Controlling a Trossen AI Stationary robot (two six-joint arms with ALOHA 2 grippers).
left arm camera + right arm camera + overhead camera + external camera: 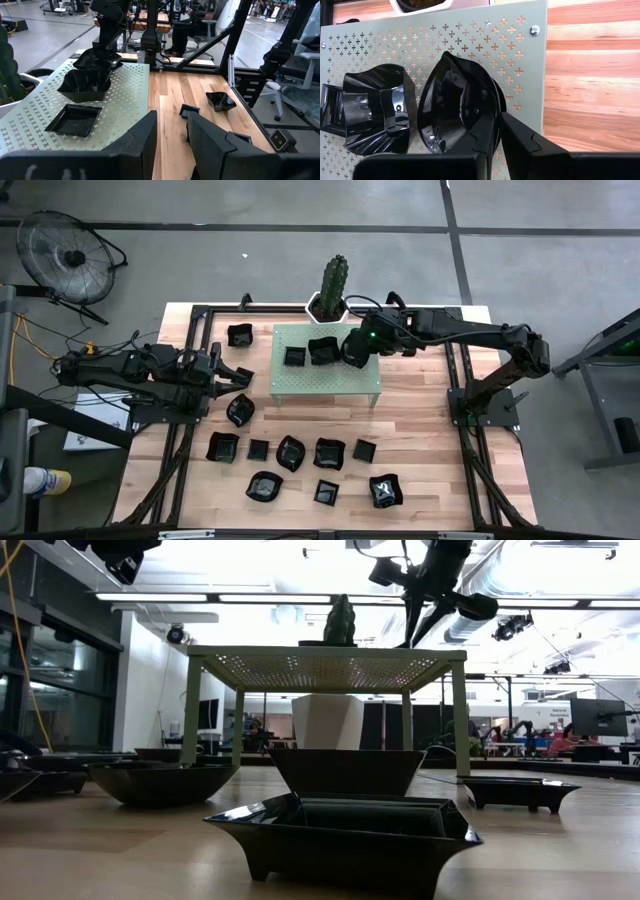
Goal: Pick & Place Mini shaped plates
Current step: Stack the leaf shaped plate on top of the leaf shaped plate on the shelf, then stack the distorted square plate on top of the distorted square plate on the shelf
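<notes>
On the stand: a pale green perforated stand (325, 375) sits toward the back of the wooden surface (420, 430), in front of a potted cactus (333, 280); two mini shaped plates rest on it, a flat square plate (294, 356) and, just beside it, a deeper wavy-edged plate (322, 350).
Right end effector: the right end effector (352, 350) is over the stand, just beside the wavy-edged plate, on the side away from the square one.
Right end effector state: its fingers (520, 145) are closed on the rim of a round glossy black plate (457, 107), which is tipped up on edge, close beside the wavy-edged plate and above the stand's perforated top.
Left end effector: the left end effector (238, 376) is above the surface off the stand's left side, well apart from the held plate.
Left end effector state: its fingers (145, 140) are slightly parted, with nothing between them.
Other plates: three black dishes lie left of the stand, and about eight more plates (300, 465) are scattered across the front of the surface, separate from one another.
</notes>
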